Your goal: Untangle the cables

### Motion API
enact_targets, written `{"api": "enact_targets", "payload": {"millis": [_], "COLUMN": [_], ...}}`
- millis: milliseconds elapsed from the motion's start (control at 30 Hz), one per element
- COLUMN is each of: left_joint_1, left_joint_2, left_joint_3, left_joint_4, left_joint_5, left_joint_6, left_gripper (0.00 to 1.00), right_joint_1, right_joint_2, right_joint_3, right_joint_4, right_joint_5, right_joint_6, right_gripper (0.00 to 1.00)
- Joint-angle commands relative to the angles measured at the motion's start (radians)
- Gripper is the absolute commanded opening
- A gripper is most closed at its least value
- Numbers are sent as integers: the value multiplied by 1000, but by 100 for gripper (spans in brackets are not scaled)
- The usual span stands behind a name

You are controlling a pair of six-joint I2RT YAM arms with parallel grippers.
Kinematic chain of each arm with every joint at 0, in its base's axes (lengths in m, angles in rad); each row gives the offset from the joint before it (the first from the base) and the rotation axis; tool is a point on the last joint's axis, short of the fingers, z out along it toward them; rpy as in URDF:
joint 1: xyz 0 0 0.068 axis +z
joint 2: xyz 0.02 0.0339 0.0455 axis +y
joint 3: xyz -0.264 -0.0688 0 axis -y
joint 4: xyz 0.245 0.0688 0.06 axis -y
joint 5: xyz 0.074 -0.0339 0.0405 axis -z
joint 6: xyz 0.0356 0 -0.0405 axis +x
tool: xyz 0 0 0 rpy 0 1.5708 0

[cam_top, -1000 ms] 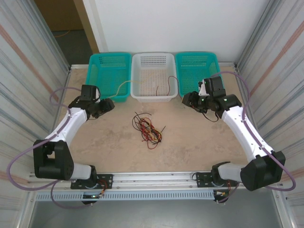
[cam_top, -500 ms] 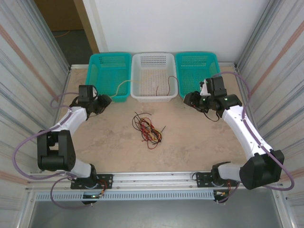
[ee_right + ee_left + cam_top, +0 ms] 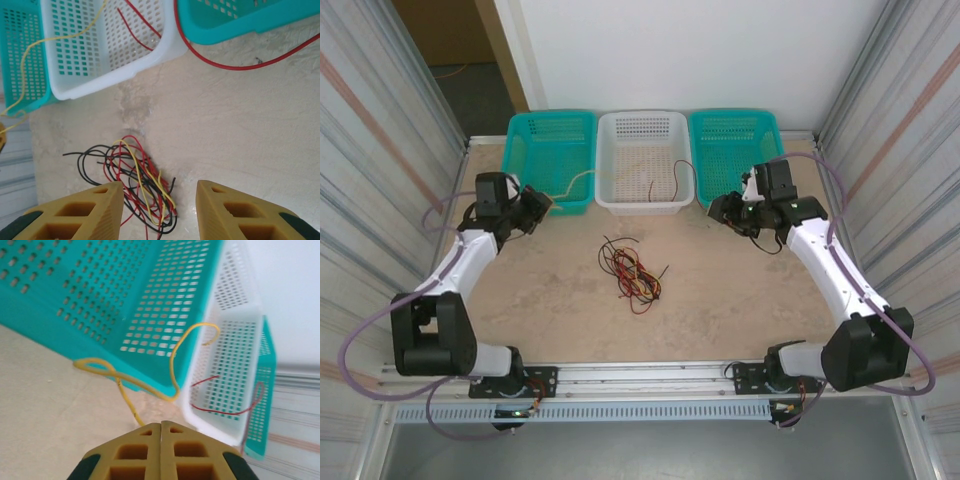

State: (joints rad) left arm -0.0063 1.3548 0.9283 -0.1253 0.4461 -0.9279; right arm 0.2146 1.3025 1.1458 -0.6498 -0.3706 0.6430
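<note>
The tangle of red, yellow and black cables (image 3: 630, 272) lies mid-table; in the right wrist view the tangle (image 3: 142, 187) sits below my open right gripper (image 3: 160, 185), apart from its fingers. That right gripper (image 3: 718, 212) hovers near the white basket's (image 3: 645, 116) right corner. A yellow cable (image 3: 572, 180) runs from the white basket over the left teal basket (image 3: 516, 150) to my left gripper. My left gripper (image 3: 540, 203) is at its lower end. The left gripper (image 3: 161, 424) is shut; the yellow cable (image 3: 172, 365) is held between its fingers.
A red cable (image 3: 225, 65) trails from the white basket (image 3: 165, 47) onto the table beside the right teal basket (image 3: 240, 20). The three baskets stand in a row at the back. Corrugated metal walls (image 3: 380, 170) close in both sides.
The left gripper has shut and swung back toward the left teal basket. The yellow cable has moved with the left gripper; the tangle has stayed put. The right arm has barely moved.
</note>
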Motion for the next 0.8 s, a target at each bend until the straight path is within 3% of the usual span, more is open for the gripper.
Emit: {"api": "enact_targets", "payload": {"millis": [0, 300, 433, 600, 633, 700, 767], "left_joint_1": [11, 95, 108, 111, 111, 105, 93], "left_joint_2": [-61, 51, 103, 200, 228, 266, 280], "left_joint_3": [60, 103, 109, 128, 137, 139, 135], "left_joint_4": [44, 391, 409, 395, 392, 401, 389], "left_joint_5": [51, 55, -9, -53, -44, -20, -10], "left_joint_6": [-75, -246, -232, -199, -196, -200, -182], "left_gripper": [0, 0, 0, 0, 9, 41, 59], "right_joint_1": [-10, -27, -65, -139, -144, -133, -100], "right_joint_2": [22, 79, 103, 188, 202, 221, 241], "right_joint_3": [50, 68, 52, 9, -8, -23, 8], "right_joint_4": [9, 47, 71, 167, 210, 259, 240], "right_joint_5": [6, -5, 21, -76, -105, -115, -81], "right_joint_6": [-14, -2, 8, 68, 86, 98, 53], "right_gripper": [42, 41, 42, 49, 50, 52, 52]}}
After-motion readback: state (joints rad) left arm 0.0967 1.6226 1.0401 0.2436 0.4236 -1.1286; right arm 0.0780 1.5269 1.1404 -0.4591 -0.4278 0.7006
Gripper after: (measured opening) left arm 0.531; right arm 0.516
